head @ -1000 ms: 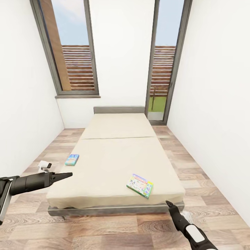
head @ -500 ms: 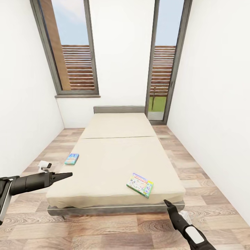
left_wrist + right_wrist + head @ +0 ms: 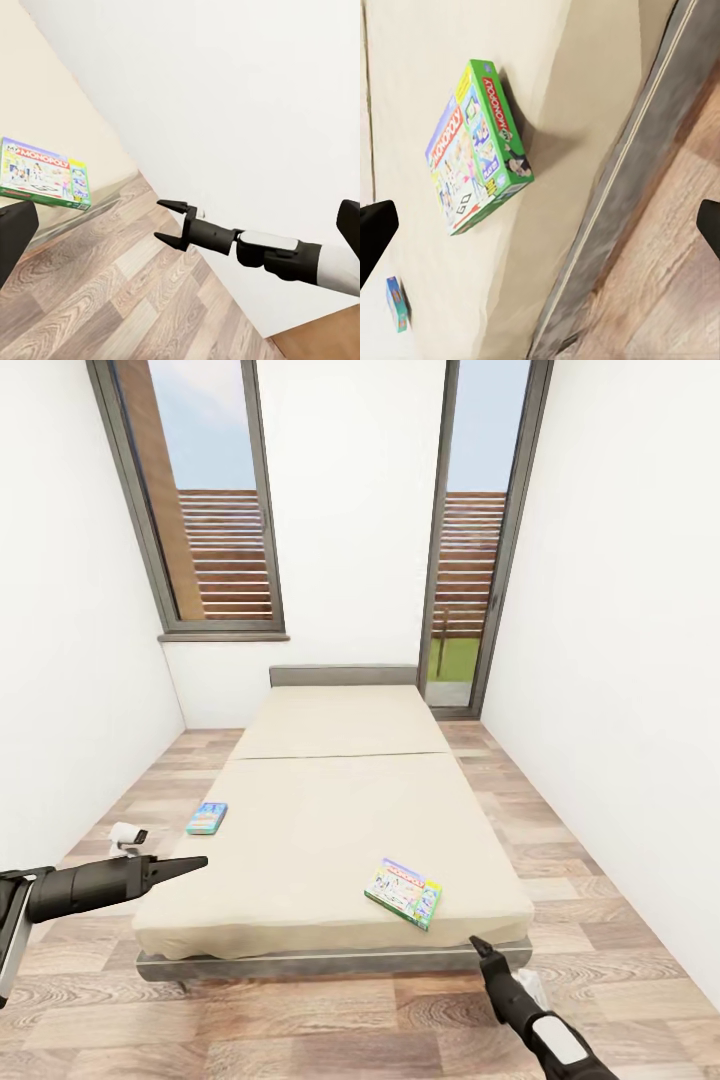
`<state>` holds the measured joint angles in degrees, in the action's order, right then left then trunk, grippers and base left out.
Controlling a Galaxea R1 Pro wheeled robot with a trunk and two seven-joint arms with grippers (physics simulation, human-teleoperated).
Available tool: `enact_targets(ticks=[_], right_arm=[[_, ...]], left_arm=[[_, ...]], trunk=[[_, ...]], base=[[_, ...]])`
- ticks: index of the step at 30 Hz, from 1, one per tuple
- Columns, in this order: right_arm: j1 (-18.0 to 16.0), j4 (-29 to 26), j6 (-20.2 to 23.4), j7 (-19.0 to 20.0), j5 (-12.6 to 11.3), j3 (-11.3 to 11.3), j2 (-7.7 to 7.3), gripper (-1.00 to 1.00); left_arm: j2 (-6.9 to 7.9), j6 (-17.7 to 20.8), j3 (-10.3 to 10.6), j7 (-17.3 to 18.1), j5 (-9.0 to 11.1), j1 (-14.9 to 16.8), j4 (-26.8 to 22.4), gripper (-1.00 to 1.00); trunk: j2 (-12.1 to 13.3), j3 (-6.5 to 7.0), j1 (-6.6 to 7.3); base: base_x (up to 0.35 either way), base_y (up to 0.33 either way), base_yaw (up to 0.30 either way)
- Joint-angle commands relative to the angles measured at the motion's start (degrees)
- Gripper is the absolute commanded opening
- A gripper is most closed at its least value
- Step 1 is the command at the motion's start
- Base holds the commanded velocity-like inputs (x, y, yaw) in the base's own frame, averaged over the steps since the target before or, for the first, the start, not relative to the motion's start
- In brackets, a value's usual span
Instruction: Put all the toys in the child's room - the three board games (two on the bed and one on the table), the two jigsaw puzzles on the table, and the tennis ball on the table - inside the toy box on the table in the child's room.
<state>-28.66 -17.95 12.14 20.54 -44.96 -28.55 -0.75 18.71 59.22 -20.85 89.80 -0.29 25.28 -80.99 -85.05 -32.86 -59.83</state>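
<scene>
Two board games lie on the beige bed (image 3: 330, 830). The green-edged Monopoly box (image 3: 403, 893) (image 3: 45, 172) (image 3: 480, 146) sits near the foot's right corner. The small blue box (image 3: 206, 818) (image 3: 396, 304) lies at the bed's left edge. My left gripper (image 3: 195, 863) hovers open by the foot's left corner. My right gripper (image 3: 477, 944) (image 3: 159, 220) is open too, over the floor just off the right corner and a short way from the Monopoly box. The table, toy box, jigsaw puzzles and tennis ball are out of view.
The bed fills the middle of a narrow white-walled room, with strips of wood-plank floor (image 3: 600, 920) on both sides and at its foot. A tall window (image 3: 205, 500) and a glass door (image 3: 475, 540) stand at the far wall.
My right gripper has crept a little to the left, closer to the bed's corner. The left arm and both boxes have stayed put.
</scene>
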Motion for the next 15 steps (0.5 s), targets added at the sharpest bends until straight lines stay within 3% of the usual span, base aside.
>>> enact_targets(ticks=[1, 8, 15], right_arm=[[-0.03, 0.09, 0.55, 0.4, -1.1, -0.34, 0.02, 1.0], [0.0, 0.41, 3.09, 3.08, -6.69, -0.36, -0.01, 1.0], [0.08, 0.62, 6.91, 4.6, -10.77, -0.42, -0.03, 1.0]], left_arm=[[0.01, 0.59, 0.0, 0.2, -0.05, 0.01, 0.0, 1.0], [0.01, 0.42, -0.03, 0.2, -0.02, -0.03, 0.23, 1.0], [-0.03, 0.38, -0.2, 0.2, 0.13, -0.11, 0.29, 1.0]], trunk=[[-0.03, -0.06, 0.0], [-0.03, -0.06, 0.0], [-0.03, -0.06, 0.0]], base=[[0.0, 0.0, 0.0], [0.0, 0.0, 0.0], [0.0, 0.0, 0.0]])
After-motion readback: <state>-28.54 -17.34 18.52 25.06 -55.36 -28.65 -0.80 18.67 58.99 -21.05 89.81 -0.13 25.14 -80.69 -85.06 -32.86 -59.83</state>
